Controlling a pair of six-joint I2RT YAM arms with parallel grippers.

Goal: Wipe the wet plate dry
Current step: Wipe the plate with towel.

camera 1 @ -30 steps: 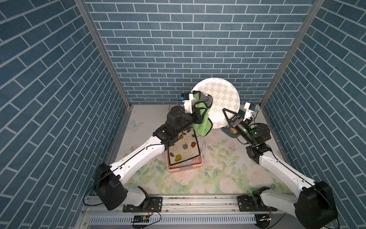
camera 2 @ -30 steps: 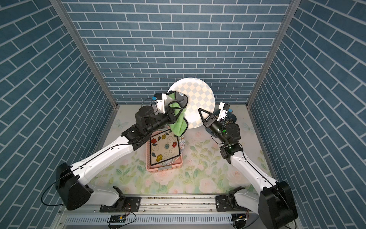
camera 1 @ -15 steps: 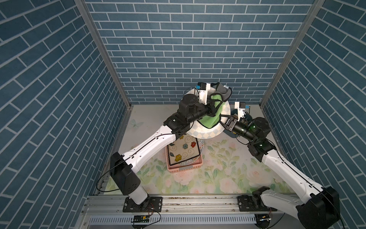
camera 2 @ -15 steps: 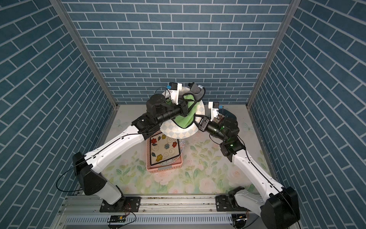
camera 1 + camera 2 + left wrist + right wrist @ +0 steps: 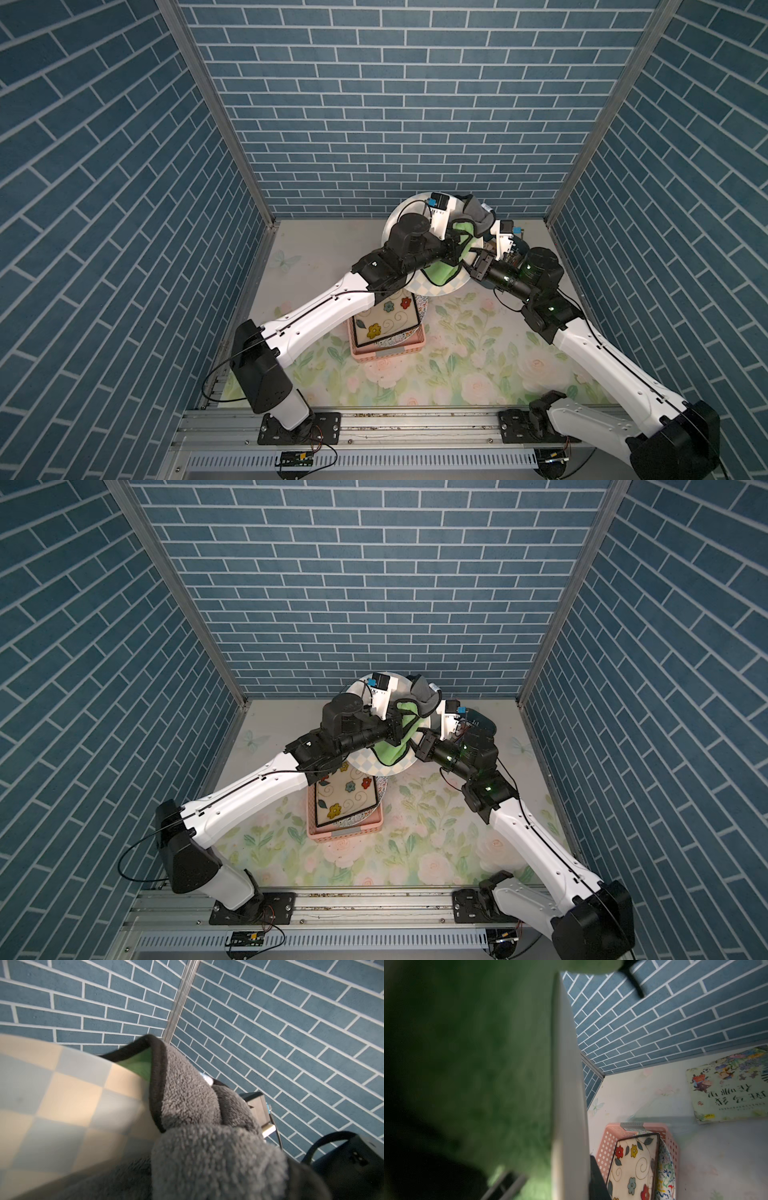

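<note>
A round plate (image 5: 451,287) with a pale checked face is held off the table near the back wall, seen in both top views (image 5: 365,762). My right gripper (image 5: 476,255) is shut on its right rim; in the right wrist view the plate (image 5: 566,1084) runs edge-on between the fingers. My left gripper (image 5: 455,243) is shut on a cloth (image 5: 440,274), green on one side and grey on the other, which lies against the plate's face. In the left wrist view the grey cloth (image 5: 207,1142) hides the jaws and rests beside the checked plate (image 5: 62,1105).
Below the plate stands a pink perforated basket (image 5: 388,353) holding a rectangular floral dish (image 5: 386,320) and another patterned plate. A picture book (image 5: 726,1088) lies flat on the floral table cover. A dark round object (image 5: 482,721) sits behind my right wrist. Brick walls close three sides.
The plate has tipped from upright to a lower, flatter tilt. My left arm has reached over it, carrying the cloth from the plate's left edge onto its face.
</note>
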